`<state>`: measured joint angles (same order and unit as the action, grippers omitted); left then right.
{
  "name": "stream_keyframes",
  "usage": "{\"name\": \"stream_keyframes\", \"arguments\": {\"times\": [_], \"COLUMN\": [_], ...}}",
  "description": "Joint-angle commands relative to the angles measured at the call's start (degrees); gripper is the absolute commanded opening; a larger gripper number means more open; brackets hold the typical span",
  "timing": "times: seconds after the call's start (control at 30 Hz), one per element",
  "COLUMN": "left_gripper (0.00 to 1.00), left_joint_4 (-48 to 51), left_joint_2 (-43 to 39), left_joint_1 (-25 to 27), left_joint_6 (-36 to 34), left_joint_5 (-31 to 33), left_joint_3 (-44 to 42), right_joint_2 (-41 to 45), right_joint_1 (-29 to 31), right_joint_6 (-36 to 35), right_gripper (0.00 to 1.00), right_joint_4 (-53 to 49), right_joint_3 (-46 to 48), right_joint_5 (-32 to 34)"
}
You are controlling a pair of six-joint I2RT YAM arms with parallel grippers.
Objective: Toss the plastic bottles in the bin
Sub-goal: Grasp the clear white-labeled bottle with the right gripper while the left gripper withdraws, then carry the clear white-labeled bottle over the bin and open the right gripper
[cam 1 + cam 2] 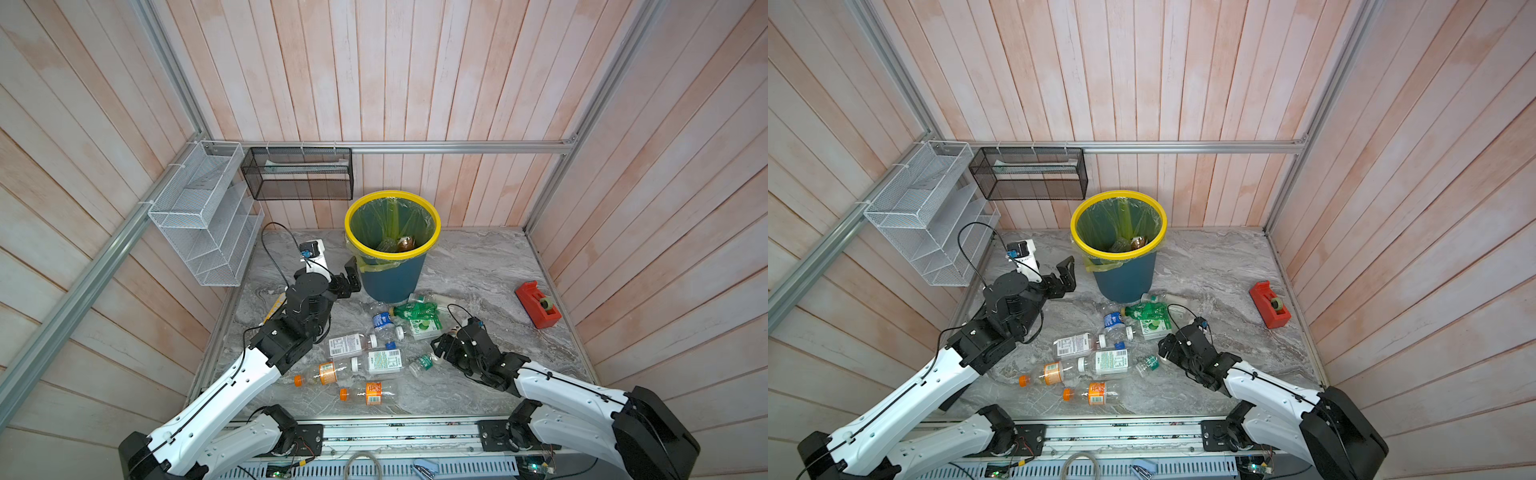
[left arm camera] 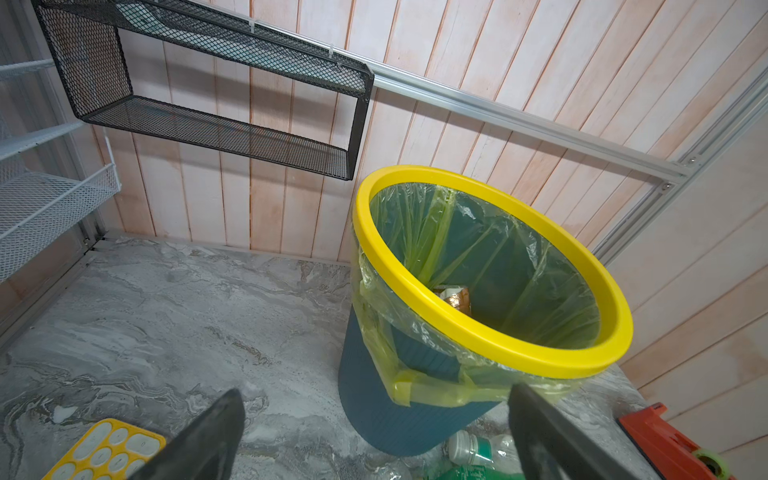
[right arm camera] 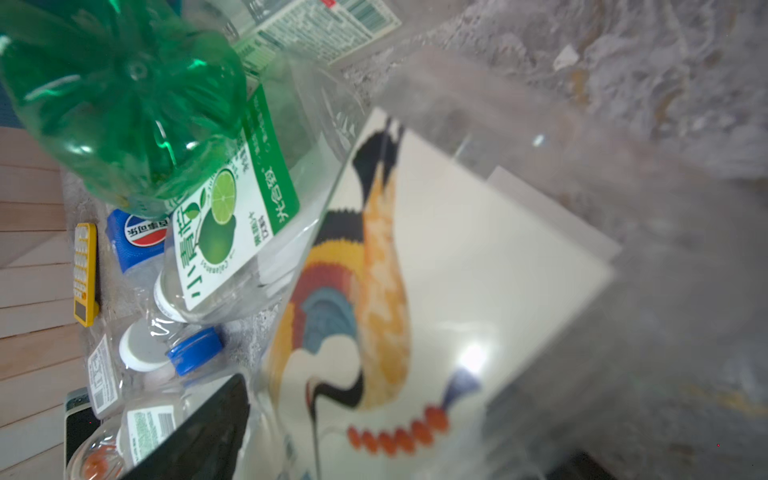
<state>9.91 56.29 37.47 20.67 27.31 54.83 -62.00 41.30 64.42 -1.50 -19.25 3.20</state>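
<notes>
Clear crane-labelled plastic bottle (image 3: 436, 249) lay between right gripper's (image 1: 445, 340) jaws, grip unclear, might squirt out; left gripper (image 2: 376, 399) gaped empty.

Yellow-rimmed bin (image 1: 1125, 278), bottles (image 1: 1073, 345) scattered before it

Left arm stretched forward, left gripper (image 1: 353, 276) held up with jaws wide apart; right arm low, right gripper (image 1: 438, 348) near tabletop, jaw gap unclear.
</notes>
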Motion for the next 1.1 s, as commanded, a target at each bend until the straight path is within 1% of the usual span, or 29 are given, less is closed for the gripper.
{"name": "stream_keyframes", "arguments": {"times": [0.0, 0.03, 0.13, 0.27, 0.47, 0.53, 0.7, 0.8, 0.9, 1.07], "left_gripper": [1.0, 1.0, 1.0, 1.0, 1.0, 1.0, 0.99, 1.0, 1.0, 1.0], "left_joint_4": [1.44, 1.67, 1.94, 2.22, 2.14, 2.14, 2.38, 2.64, 3.48, 5.95], "left_joint_2": [-1.14, -1.32, -1.45, -1.45, -1.29, -1.18, -1.16, -1.65, -2.04, -3.4], "left_joint_1": [-0.48, -0.48, -0.57, -0.67, -0.76, -0.82, -0.93, -1.15, -1.4, -1.46], "left_joint_6": [0.18, 0.14, 0.22, 0.26, 0.55, 0.67, 1.25, 1.58, 1.88, 3.0], "left_joint_5": [-0.23, -0.15, -0.06, -0.06, -0.11, -0.11, 0.62, 0.99, 1.31, 2.51], "left_joint_3": [-0.74, -0.72, -0.73, -0.9, -1.04, -1.15, -1.64, -2.04, -2.68, -4.5], "right_joint_2": [-1.45, -1.46, -0.58, 2.74, 11.81, 15.25, 23.72, 27.11, 27.66, 21.03], "right_joint_1": [0.36, 0.19, -0.32, -1.7, -5.39, -7.31, -12.46, -16.62, -20.98, -27.15], "right_joint_6": [1.47, 1.49, 1.88, 2.37, 0.69, -0.28, -4.05, -7.47, -12.3, -21.14], "right_gripper": [0.74, 0.7, 0.65, 0.63, 0.56, 0.53, 0.5, 0.5, 0.5, 0.5], "right_joint_4": [-1.73, -2.15, -3.36, -5.27, -11.87, -14.17, -18.99, -20.65, -21.29, -18.74], "right_joint_3": [0.85, 0.84, 1.52, 2.85, 2.81, 2.33, 0.16, -2.85, -8.16, -21.89], "right_joint_5": [3.42, 3.89, 4.72, 5.34, 7.31, 7.38, 7.67, 6.39, 6.16, 2.71]}}
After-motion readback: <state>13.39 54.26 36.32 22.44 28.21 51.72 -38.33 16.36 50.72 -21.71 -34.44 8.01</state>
